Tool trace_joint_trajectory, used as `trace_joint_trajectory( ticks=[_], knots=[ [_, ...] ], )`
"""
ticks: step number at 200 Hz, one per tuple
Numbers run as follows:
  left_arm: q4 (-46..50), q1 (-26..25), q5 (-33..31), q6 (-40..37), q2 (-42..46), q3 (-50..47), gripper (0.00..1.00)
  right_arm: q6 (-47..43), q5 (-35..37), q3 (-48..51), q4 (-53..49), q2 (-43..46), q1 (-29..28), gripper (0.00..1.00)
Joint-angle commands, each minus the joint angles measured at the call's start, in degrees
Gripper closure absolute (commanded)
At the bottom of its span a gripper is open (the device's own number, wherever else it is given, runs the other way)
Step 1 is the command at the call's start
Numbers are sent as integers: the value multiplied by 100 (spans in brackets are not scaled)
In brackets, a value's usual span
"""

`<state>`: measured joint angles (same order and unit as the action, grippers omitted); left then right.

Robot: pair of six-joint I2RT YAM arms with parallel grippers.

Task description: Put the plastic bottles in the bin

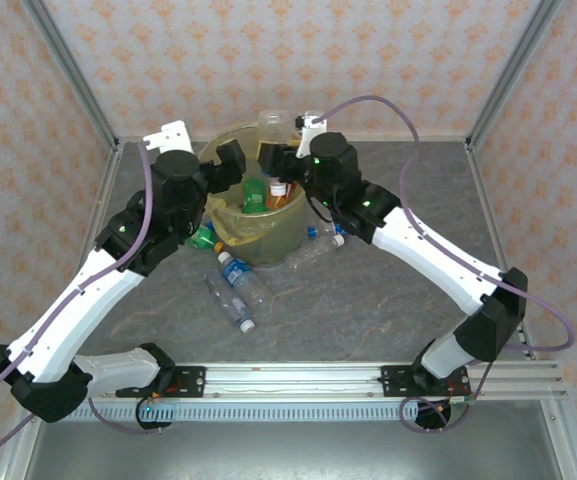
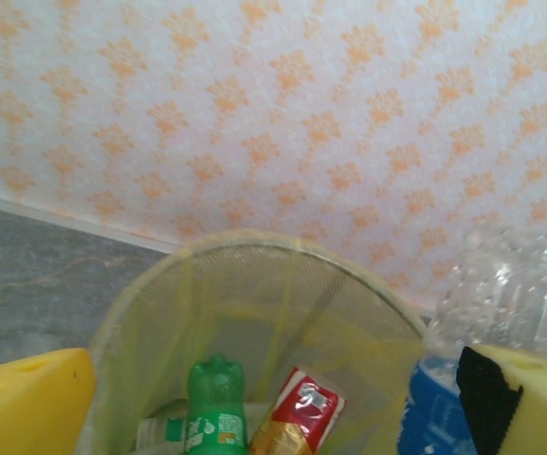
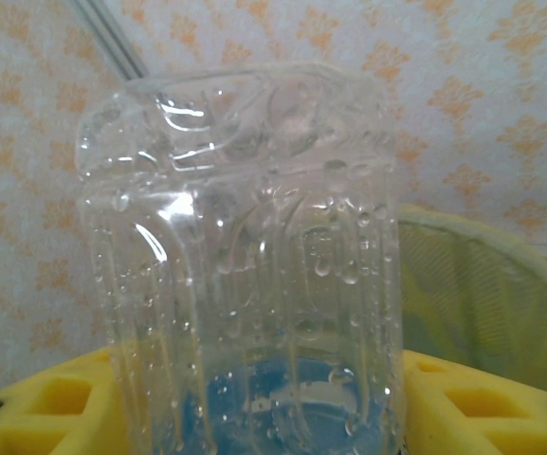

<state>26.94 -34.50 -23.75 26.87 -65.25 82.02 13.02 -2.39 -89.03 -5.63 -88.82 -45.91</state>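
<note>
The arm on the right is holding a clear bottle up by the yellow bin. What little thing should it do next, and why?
Probably open the right gripper and let the clear, ribbed plastic bottle drop. Its jaws are shut on that bottle, apparently above the mouth of the round, yellow-lined bin, which already holds a green bottle.

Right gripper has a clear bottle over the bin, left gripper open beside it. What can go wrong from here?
1. The clear ribbed plastic bottle in the right gripper sits close beside a yellow foam pad of the open left gripper; the arms could clash.
2. It seems to hang near the rim of the round yellow-lined bin; released here, it might bounce out.
</note>
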Motion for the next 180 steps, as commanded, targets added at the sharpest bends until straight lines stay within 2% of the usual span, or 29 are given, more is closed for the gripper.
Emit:
trace_joint_trajectory(
  ticks=[1,31,40,56,76,180],
  knots=[
    [32,5,-632,83,272,-136,1,-256,-11,-389,65,-233,-181,43],
    [-84,9,-761,63,442,-229,1,-482,17,-570,-56,-473,-437,43],
    [-83,5,-766,57,452,-228,1,-550,20,-610,-94,-518,-496,40],
    [-69,5,-754,63,435,-230,1,-605,11,-666,-179,-564,-557,27],
    [-81,5,-746,64,417,-239,1,-612,75,-647,-212,-525,-568,0],
    [-84,22,-720,140,426,-314,1,-616,878,-142,-22,-30,-568,0]
  ],
)
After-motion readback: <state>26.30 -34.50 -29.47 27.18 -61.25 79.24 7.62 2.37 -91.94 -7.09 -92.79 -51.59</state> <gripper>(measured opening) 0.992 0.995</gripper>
